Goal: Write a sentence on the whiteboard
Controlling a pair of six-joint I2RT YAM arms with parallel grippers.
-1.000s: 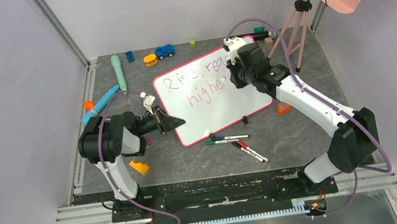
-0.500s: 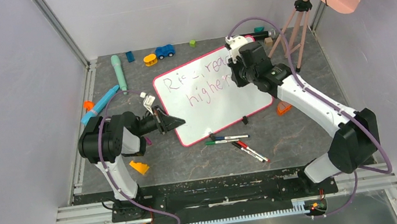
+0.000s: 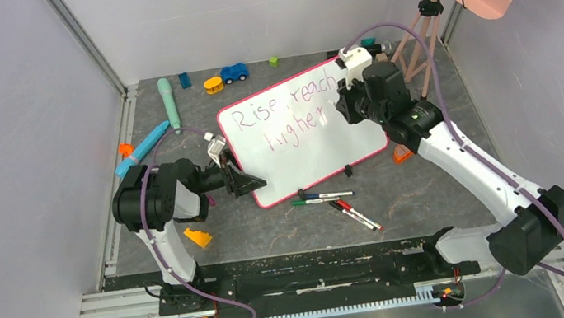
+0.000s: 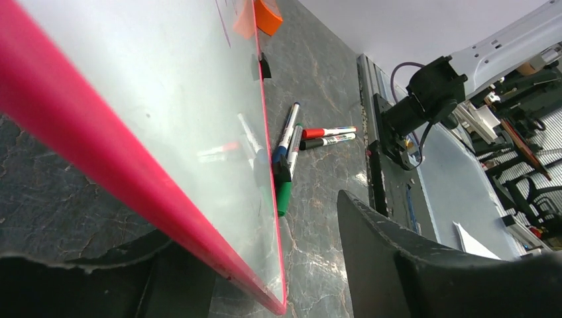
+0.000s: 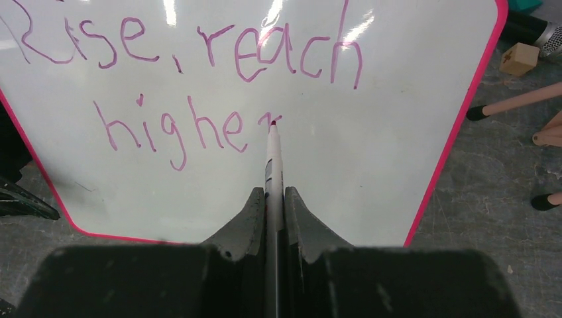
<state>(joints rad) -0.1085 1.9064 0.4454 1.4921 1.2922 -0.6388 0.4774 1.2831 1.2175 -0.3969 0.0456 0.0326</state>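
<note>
Seen from above, the whiteboard (image 3: 308, 159) lies flat in the middle of the grey worktop (image 3: 270, 219), turned at a slant. The sentence (image 3: 289, 112) runs across its far half in thin purple-pink ink, "Rise, reach" above "higher".

The right fingers (image 5: 260, 202) are closed on a marker (image 5: 272, 159), whose tip sits at the last letter of "higher"; whether it touches the board cannot be told. The left fingers (image 3: 244, 182) are spread wide at the board's near left corner. The pink rim passes between them, and nothing shows them clamping it.

The main risk appears to be the board sliding: with that corner loose between open fingers, a firm push from the marker could shift it and skew the final stroke. A wrist lowered over the fresh ink could also smear it.

Several loose markers (image 3: 326, 197) lie just beside the board's near edge, and an orange piece (image 3: 403, 154) sits at its right corner. The tripod (image 3: 417, 48) stands close behind the right wrist and could catch the arm's cable. A blue toy car (image 3: 233, 73) and a teal stick (image 3: 168, 100) lie well apart at the back.
</note>
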